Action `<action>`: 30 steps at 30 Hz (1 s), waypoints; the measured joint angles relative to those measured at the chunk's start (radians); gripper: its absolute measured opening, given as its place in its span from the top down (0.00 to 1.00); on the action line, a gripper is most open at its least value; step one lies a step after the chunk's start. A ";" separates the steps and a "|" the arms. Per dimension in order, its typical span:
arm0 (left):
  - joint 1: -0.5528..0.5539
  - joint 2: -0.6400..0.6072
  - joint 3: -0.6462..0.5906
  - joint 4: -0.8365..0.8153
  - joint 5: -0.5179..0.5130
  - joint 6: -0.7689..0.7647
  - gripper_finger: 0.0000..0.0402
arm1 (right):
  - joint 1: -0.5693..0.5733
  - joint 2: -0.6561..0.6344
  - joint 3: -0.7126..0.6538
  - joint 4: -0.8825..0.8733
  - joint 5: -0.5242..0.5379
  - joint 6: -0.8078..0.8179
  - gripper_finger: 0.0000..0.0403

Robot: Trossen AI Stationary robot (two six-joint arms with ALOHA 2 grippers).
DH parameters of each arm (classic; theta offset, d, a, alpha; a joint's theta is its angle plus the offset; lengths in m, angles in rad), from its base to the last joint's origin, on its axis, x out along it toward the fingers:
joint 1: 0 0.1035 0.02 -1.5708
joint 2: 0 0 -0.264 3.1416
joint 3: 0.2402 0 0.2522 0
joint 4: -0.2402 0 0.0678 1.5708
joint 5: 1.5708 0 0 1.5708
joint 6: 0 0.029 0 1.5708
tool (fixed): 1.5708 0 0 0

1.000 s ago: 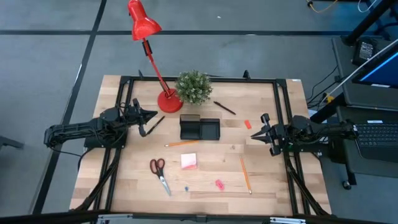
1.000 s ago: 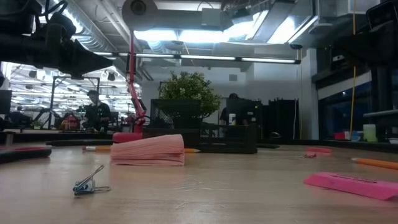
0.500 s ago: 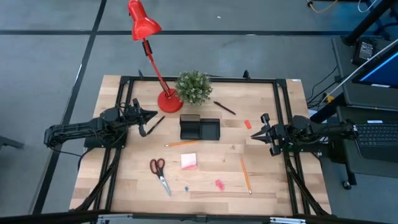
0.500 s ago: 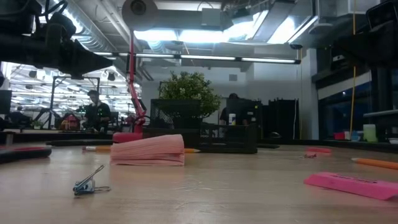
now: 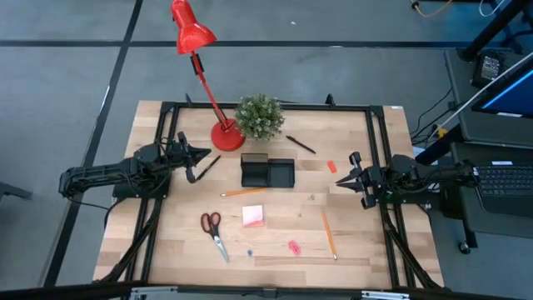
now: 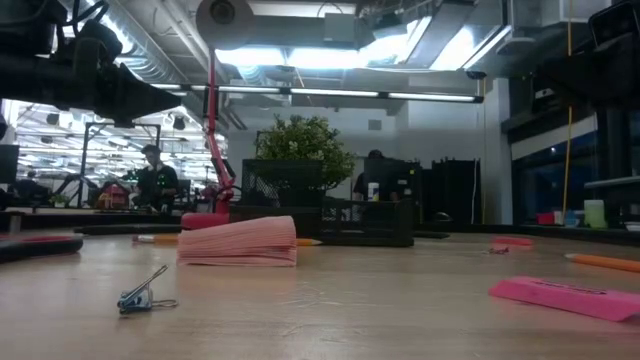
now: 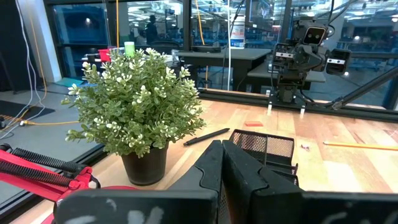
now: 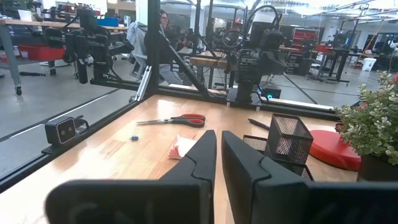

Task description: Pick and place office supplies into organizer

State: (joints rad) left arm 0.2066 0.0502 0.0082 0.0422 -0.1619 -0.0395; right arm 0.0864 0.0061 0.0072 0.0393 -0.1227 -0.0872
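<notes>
Jaws on both arms were closed and empty, and nothing had shifted over the last second: the left gripper [image 5: 202,154] and right gripper [image 5: 339,181] stayed parked. Scissors [image 5: 213,234], sticky pad [image 5: 253,217] and pencil [image 5: 328,233] lay loose on the worktop [image 5: 283,250]; farther back, the organizer [image 5: 267,172] waited. Picking hadn't started.

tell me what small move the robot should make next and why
Probably open the left gripper and reach for the black pen lying just beside it. Both grippers are shut, empty and parked at the table's sides, and every supply lies outside the black mesh organizer.
</notes>
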 joint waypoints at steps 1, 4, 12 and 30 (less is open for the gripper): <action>0.000 0.000 0.000 0.000 0.000 0.000 0.99 | 0.000 0.000 0.000 0.000 0.000 0.000 0.93; 0.000 0.000 0.000 0.000 0.000 0.000 0.99 | 0.000 0.000 0.000 0.000 0.000 0.000 0.93; 0.000 0.000 0.000 0.000 0.000 0.000 0.99 | 0.000 0.000 0.000 0.000 0.000 0.000 0.93; 0.000 0.000 0.000 0.000 -0.001 0.286 0.99 | 0.000 0.000 0.000 0.000 0.000 0.000 0.93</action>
State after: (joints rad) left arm 0.2070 0.0503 0.0080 0.0422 -0.1627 0.2462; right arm 0.0862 0.0061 0.0073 0.0395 -0.1229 -0.0872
